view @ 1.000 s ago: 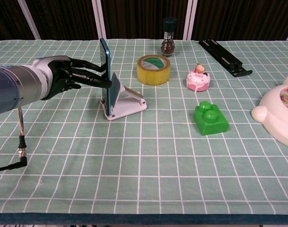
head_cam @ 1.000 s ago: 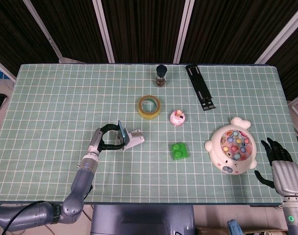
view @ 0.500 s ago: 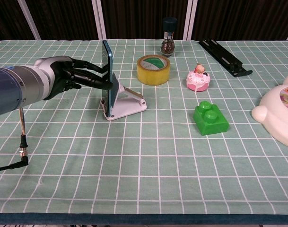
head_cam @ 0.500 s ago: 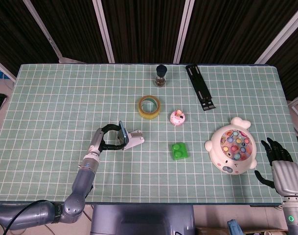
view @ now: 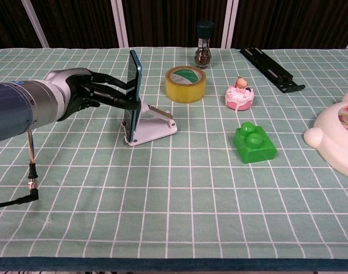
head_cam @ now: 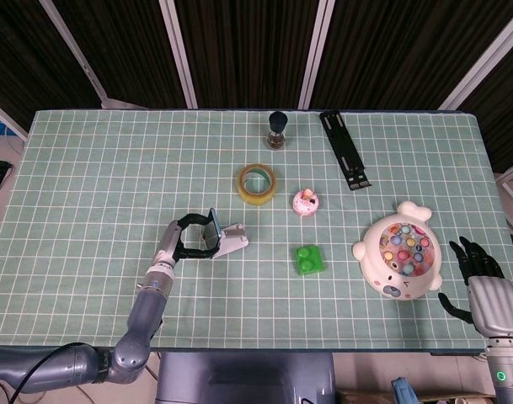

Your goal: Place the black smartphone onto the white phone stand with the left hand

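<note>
The smartphone stands on edge against the white phone stand, its blue rim showing; in the head view the phone leans toward the stand. My left hand comes in from the left and grips the phone with the thumb and fingers about halfway up its side; the same hand shows left of the stand in the head view. My right hand hangs off the table's right front corner, fingers spread, holding nothing.
Behind the stand lie a yellow tape roll, a pepper grinder and a black bar. To the right are a pink cake toy, a green block and a white fish-shaped game toy.
The left hand has shifted the phone slightly right and tipped it closer onto the stand. The right hand has not moved.
</note>
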Action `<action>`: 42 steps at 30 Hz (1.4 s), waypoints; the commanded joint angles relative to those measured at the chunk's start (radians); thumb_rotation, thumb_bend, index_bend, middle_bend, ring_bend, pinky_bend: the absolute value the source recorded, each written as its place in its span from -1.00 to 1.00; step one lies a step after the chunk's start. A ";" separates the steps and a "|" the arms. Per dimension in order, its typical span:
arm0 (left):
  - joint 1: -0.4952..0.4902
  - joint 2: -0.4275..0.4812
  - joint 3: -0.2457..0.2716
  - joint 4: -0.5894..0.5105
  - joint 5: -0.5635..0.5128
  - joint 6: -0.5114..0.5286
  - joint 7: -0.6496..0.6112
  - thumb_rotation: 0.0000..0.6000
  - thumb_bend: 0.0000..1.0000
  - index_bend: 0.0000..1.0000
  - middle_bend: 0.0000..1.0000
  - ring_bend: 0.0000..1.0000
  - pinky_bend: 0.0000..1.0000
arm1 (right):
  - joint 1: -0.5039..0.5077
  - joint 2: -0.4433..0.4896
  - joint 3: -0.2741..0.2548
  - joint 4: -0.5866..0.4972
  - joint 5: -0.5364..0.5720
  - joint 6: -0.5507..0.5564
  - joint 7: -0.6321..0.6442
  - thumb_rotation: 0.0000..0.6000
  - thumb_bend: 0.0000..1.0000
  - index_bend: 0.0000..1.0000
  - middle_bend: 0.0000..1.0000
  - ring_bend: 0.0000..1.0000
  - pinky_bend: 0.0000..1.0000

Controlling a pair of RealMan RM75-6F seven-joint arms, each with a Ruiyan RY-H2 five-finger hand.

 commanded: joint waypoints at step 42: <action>-0.006 0.012 0.020 0.000 0.029 -0.021 -0.001 1.00 -0.45 -0.54 -0.55 -1.00 -1.00 | 0.000 -0.001 -0.001 0.003 -0.003 0.001 0.003 1.00 -0.28 -0.88 -1.00 -1.00 -0.70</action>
